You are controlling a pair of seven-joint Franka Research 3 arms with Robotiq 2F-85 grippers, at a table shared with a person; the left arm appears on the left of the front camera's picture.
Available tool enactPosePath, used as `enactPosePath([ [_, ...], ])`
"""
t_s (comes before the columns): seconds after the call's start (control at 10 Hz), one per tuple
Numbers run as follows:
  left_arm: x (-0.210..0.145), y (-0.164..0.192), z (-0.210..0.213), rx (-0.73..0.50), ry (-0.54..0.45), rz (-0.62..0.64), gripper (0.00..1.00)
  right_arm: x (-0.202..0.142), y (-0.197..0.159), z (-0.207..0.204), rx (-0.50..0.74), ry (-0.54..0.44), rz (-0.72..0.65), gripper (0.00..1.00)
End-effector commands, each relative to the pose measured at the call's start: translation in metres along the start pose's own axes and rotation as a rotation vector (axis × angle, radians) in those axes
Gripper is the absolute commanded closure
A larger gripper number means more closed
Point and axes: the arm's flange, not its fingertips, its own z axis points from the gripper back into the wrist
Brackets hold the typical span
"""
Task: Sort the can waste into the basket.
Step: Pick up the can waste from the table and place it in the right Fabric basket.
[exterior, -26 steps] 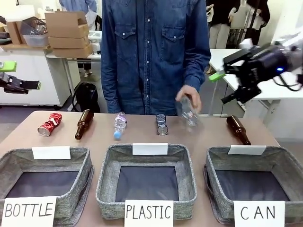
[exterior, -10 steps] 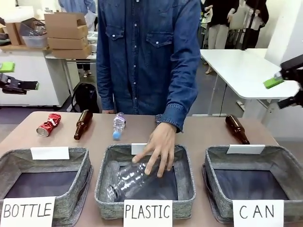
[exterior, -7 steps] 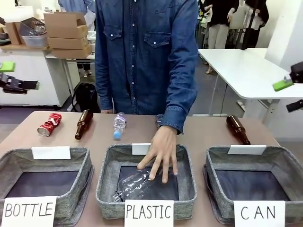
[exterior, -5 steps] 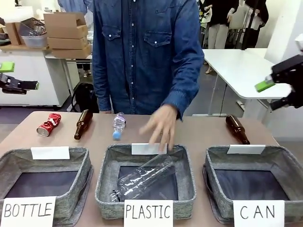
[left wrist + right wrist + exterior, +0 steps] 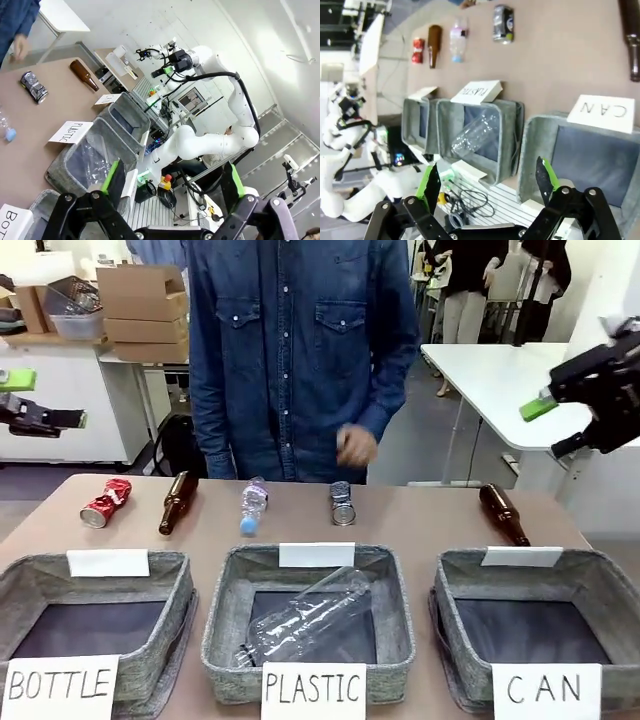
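Note:
The red crushed can [image 5: 105,503] lies at the table's far left, and the silver can with dark pattern [image 5: 342,504] lies at the far middle. The CAN basket [image 5: 600,572] stands at the front right with nothing in it. My left gripper [image 5: 45,402] hangs open above and left of the table, off its edge. My right gripper [image 5: 553,427] is open, high above the table's right side. From the right wrist, the open gripper [image 5: 487,180] looks down on the CAN basket [image 5: 532,150], silver can [image 5: 503,23] and red can [image 5: 417,50]. The left wrist view shows the open gripper [image 5: 174,175] and the silver can [image 5: 34,87].
The PLASTIC basket [image 5: 395,585] holds a clear bottle [image 5: 305,620]; the BOTTLE basket [image 5: 175,585] stands at the left. Brown bottles [image 5: 177,502] [image 5: 502,513] and a small plastic bottle [image 5: 251,505] lie along the far side. The person's hand [image 5: 352,447] is above the far edge.
The person put the clear bottle into the PLASTIC basket, let go and drew the hand back past the far edge. My right gripper swung about at the upper right. The left gripper stayed.

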Motion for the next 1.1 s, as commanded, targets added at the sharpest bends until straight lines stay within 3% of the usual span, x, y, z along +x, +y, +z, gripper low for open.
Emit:
enactPosePath([
  [0.0,0.002,-0.002,-0.001,-0.02,-0.013,-0.025,0.0,-0.012,0.01,-0.016,-0.065,-0.049,0.015,0.0],
  [0.3,0.002,-0.002,-0.001,-0.02,-0.013,-0.025,0.0,0.043,0.059,-0.086,-0.222,-0.044,0.034,0.0],
  [0.6,0.002,-0.002,-0.001,-0.02,-0.013,-0.025,0.0,0.105,0.108,-0.222,-0.364,0.046,-0.002,0.0],
  [0.8,0.002,-0.002,-0.001,-0.02,-0.013,-0.025,0.0,0.121,0.114,-0.315,-0.407,0.07,-0.105,0.0],
  [0.9,0.002,-0.002,-0.001,-0.02,-0.013,-0.025,0.0,0.125,0.102,-0.343,-0.467,0.082,-0.11,0.0],
  [1.0,0.002,-0.002,-0.001,-0.02,-0.013,-0.025,0.0,0.12,0.093,-0.343,-0.451,0.148,-0.149,0.0],
])
